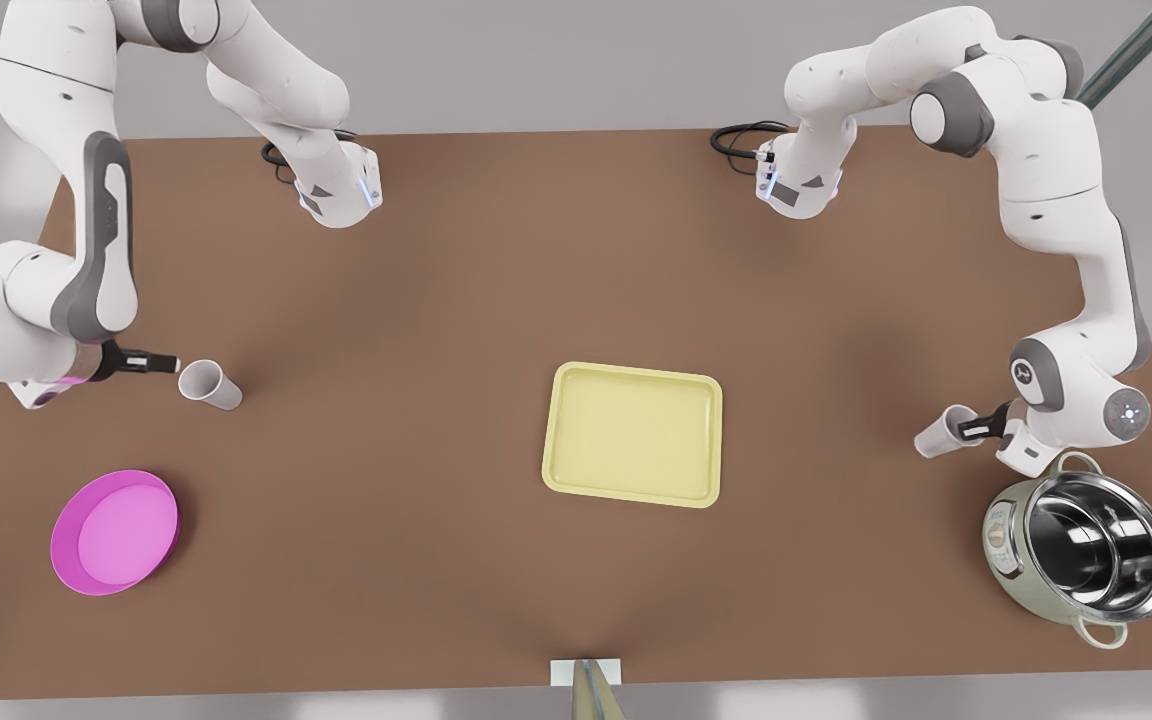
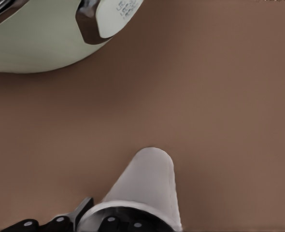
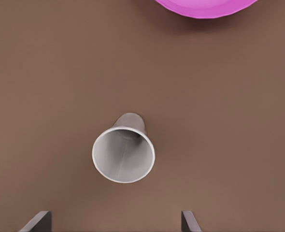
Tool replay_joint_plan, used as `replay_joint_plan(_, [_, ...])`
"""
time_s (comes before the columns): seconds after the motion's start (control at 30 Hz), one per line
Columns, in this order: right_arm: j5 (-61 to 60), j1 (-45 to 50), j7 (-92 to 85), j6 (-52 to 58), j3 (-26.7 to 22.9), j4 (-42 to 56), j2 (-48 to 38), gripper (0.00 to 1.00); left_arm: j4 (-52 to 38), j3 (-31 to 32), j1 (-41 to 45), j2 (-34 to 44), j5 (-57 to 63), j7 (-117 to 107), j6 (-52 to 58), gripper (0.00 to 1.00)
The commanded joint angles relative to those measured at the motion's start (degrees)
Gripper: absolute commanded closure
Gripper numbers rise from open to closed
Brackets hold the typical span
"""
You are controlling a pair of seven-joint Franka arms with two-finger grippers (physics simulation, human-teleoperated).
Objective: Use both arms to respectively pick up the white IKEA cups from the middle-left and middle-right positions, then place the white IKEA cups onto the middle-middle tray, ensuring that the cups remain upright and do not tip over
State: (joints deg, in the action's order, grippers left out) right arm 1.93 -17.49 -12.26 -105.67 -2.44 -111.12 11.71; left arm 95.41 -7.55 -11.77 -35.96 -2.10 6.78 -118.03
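One white cup stands at the front view's left. My right gripper hovers just beside it, open, and the right wrist view looks down into the cup, which lies ahead of the spread gripper. The other white cup stands at the front view's right. My left gripper is at its rim, one finger inside and one outside, closed on the wall; in the left wrist view the cup stands against the gripper. The pale yellow tray lies bare mid-table.
A pink round bowl sits near the front-left corner. A shiny steel pot stands close beside the left arm's wrist. Open brown tabletop separates each cup from the tray.
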Motion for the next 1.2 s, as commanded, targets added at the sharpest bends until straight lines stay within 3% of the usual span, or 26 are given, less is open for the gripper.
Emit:
replay_joint_plan(0.0, [0.01, -0.44, -2.68, -10.52, -0.29, -1.30, 0.86, 0.00, -0.05, -0.01, 0.08, 0.89, -1.85, 3.76, 1.22, 0.71])
replay_joint_plan(0.1, [-0.08, -0.97, -2.68, -13.24, -0.29, -1.30, 3.76, 0.00, -0.05, -0.01, 0.70, 1.60, -1.94, 3.50, 1.75, 0.79])
replay_joint_plan(0.17, [-0.08, -1.41, -2.68, -14.56, -0.29, -1.30, 5.61, 0.00, -0.14, 0.43, 2.37, 3.62, -3.52, 3.24, 1.84, 0.79])
replay_joint_plan(0.27, [-0.43, -2.20, -2.77, -17.90, -0.20, -4.81, 4.99, 0.00, -2.86, 1.22, 11.41, 7.13, -3.35, -3.17, 8.17, 0.79])
replay_joint_plan(0.37, [-0.43, -2.55, -2.77, -20.53, -0.29, -7.27, 5.26, 0.00, -6.47, 4.64, 23.55, 5.64, -3.44, -27.93, 8.08, 0.78])
replay_joint_plan(0.43, [-0.43, -3.34, -2.77, -22.38, -0.20, -9.20, 4.91, 0.00, -9.54, 13.96, 23.64, 3.27, -5.89, -43.43, 7.03, 0.78])
replay_joint_plan(0.53, [-0.43, -3.43, -2.85, -24.14, -0.20, -10.87, 5.34, 0.00, -9.81, 20.21, 23.90, 1.16, -7.74, -49.67, 4.83, 0.78])
replay_joint_plan(0.8, [-0.34, -3.43, -3.03, -27.13, -0.20, -13.16, 7.10, 0.00, -9.37, 20.21, 24.69, -3.50, -7.65, -50.46, -2.99, 0.78])
replay_joint_plan(0.87, [-0.43, -3.70, -4.52, -27.13, -0.20, -13.16, 7.19, 0.27, -9.37, 20.21, 24.69, -4.64, -7.57, -50.20, -3.08, 0.78])
replay_joint_plan(0.93, [-0.34, -3.70, -4.52, -27.22, -0.20, -13.07, 7.54, 0.37, -9.37, 20.21, 24.78, -5.17, -7.65, -50.38, -3.43, 0.77])
replay_joint_plan(1.03, [-0.34, -3.52, -4.52, -27.30, -0.11, -13.07, 7.63, 0.46, -9.37, 20.21, 24.69, -5.44, -7.57, -50.29, -3.79, 0.62])
replay_joint_plan(1.13, [-0.34, -3.34, -4.70, -27.30, 0.06, -13.07, 7.63, 0.71, -9.28, 20.21, 24.61, -5.52, -7.57, -50.29, -4.14, 0.56])
replay_joint_plan(1.17, [-0.34, -3.17, -4.70, -27.22, 0.15, -13.07, 7.54, 0.75, -9.28, 20.21, 24.52, -5.52, -7.48, -50.20, -4.05, 0.37])
